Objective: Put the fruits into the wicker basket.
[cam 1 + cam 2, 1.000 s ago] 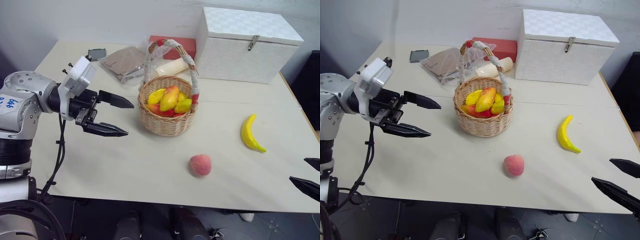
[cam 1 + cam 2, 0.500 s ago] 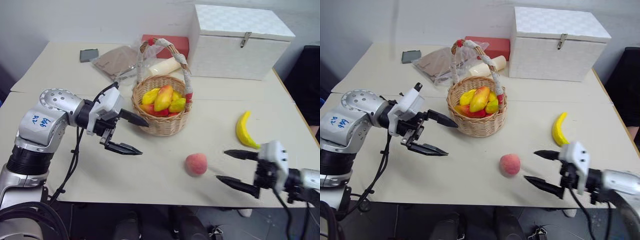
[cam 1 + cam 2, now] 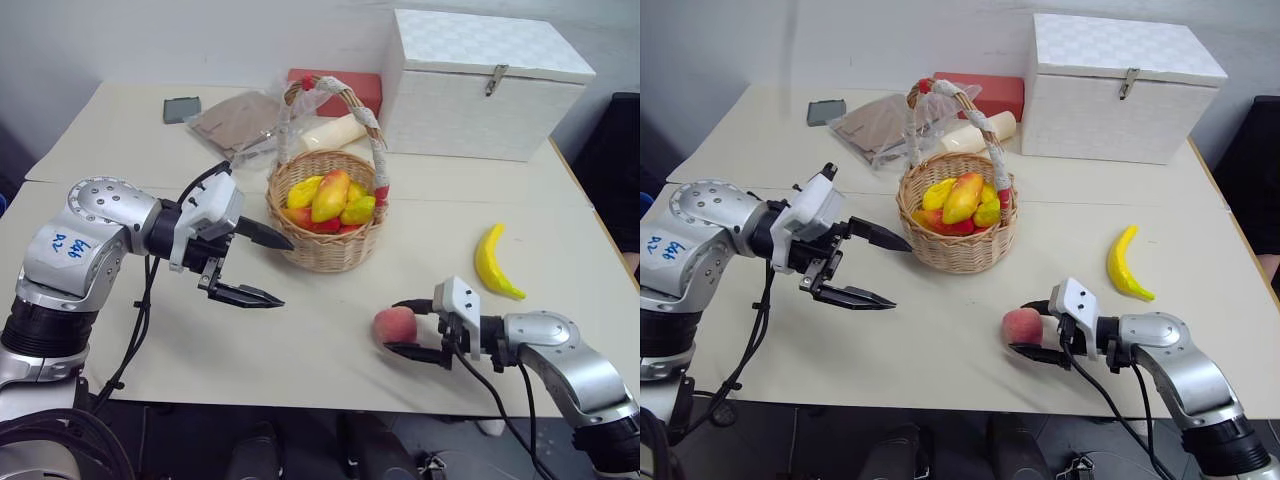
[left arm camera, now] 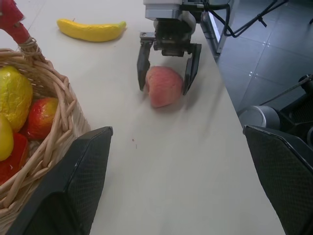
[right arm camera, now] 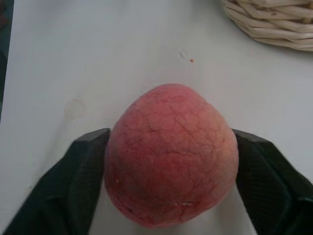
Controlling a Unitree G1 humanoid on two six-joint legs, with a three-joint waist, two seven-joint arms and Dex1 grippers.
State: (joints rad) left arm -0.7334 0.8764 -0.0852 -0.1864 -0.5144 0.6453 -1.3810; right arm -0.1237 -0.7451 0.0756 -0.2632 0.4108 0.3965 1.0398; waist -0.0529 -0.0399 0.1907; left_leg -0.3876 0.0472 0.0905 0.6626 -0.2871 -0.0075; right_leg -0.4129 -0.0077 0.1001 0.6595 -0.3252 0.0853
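**Peach between right fingers, on table**

Right gripper (image 3: 402, 327) straddles the peach (image 3: 395, 325), a round, matte pink-red fruit with a crackled skin; both fingers sit against its sides, so it's gripped, resting on the table (image 3: 300, 330). Left gripper (image 3: 262, 268) spread wide, holding nothing, beside the woven wicker basket (image 3: 325, 245), which holds glossy mangoes. Curved smooth banana (image 3: 494, 264) lies apart. Textured white box (image 3: 485, 85) behind.

A broad cream-topped bench (image 3: 300, 330) is set against a plain pale grey wall (image 3: 200, 40). Beyond the bench's edge, a floor of large grey glossy tiles (image 4: 274, 54) is seen, with soft reflections of light lying on it.
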